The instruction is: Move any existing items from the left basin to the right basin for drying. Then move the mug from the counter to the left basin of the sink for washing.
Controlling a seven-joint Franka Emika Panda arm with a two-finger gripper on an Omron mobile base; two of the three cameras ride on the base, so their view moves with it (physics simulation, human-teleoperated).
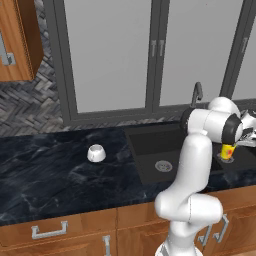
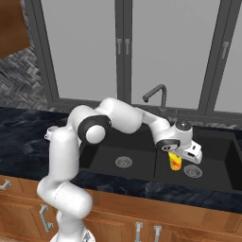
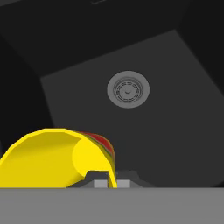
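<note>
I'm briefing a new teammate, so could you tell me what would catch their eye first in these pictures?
The bright yellow cup stands out most, held in the gripper above the right basin of the black sink, near its silver drain. Next comes the small white mug, alone on the dark marble counter left of the sink.

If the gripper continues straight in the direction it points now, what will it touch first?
Most likely the floor of the black right basin, near its round silver drain. The gripper points down into it, holding the bright yellow cup with a red mark, so the cup would probably land first; depth is unclear.
</note>
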